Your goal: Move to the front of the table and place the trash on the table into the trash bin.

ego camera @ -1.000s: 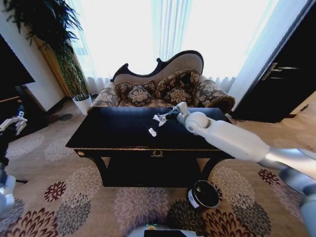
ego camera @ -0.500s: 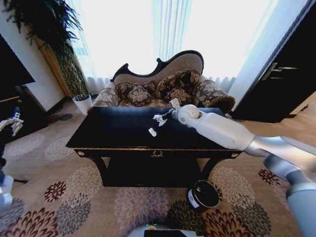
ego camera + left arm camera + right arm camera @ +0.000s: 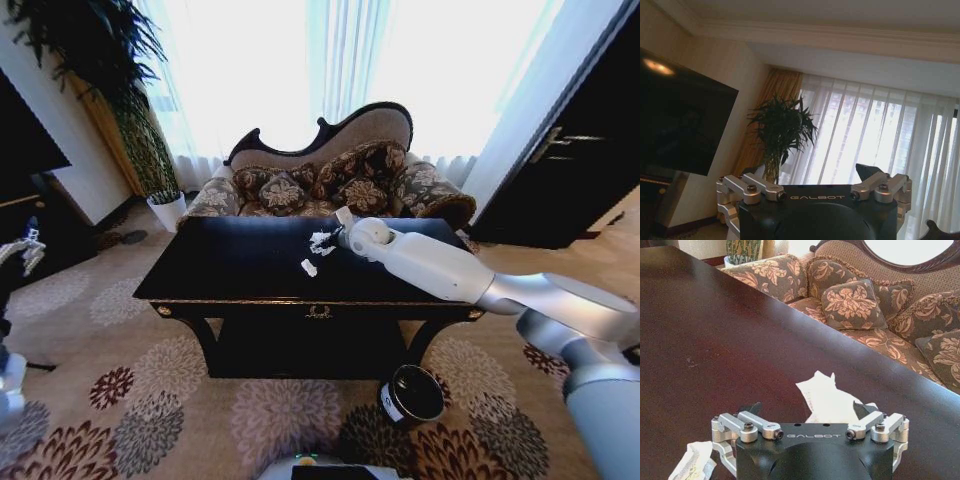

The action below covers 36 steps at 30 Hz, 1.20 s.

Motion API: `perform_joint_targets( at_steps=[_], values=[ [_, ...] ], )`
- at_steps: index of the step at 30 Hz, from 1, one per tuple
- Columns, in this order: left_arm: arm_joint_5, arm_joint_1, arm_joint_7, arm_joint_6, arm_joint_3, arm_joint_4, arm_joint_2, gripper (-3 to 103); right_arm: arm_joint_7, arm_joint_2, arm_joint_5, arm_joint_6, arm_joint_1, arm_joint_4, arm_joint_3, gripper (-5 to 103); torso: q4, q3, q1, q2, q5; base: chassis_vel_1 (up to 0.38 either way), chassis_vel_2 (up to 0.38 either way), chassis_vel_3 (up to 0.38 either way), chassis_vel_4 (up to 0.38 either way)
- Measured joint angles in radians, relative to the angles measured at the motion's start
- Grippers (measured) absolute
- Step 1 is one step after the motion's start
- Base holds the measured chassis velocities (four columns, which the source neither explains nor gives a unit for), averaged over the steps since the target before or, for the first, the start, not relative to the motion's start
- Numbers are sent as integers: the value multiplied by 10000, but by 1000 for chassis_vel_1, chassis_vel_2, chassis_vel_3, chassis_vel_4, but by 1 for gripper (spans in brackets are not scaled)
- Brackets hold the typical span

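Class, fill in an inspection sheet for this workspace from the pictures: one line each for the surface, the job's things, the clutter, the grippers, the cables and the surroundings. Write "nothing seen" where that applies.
Surface: glossy black table, top dark and reflective.
Job's things: larger crumpled white paper scrap on the table's far side, between the right gripper's open fingers; smaller paper scrap nearer the middle; trash bin on the carpet beside the table's front right leg.
Clutter: nothing seen.
Grippers: right gripper open, stretched over the table at the larger scrap; left gripper open, raised at the robot's left, away from the table.
Cables: nothing seen.
Surroundings: patterned sofa behind the table, potted plant, curtained window, floral carpet.
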Motion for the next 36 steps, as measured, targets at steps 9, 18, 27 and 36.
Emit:
perform_joint_targets(
  at_steps=[9, 18, 27, 36],
  values=[
    [-73, 20, 0, -12, -97, 25, 88, 100, -344, 257, -256, 97, 51, -537, 26, 100, 0, 0, 0, 0, 0, 0, 0, 0, 0],
    [-70, 2, -52, -12, -93, -41, 78, 100, -680, 283, -1133, 556, -30, -855, -5, 68, 0, 0, 0, 0, 0, 0, 0, 0, 0],
    [-49, 25, -68, -8, -99, -88, 68, 100, -959, 68, -1402, 517, -255, -751, 107, 35, 0, 0, 0, 0, 0, 0, 0, 0, 0],
    [-33, 19, -75, 0, -78, -94, 120, 100, -1069, -198, -1516, 550, -386, -659, 214, 3, 0, 0, 0, 0, 1, 0, 0, 0, 0]
  ],
)
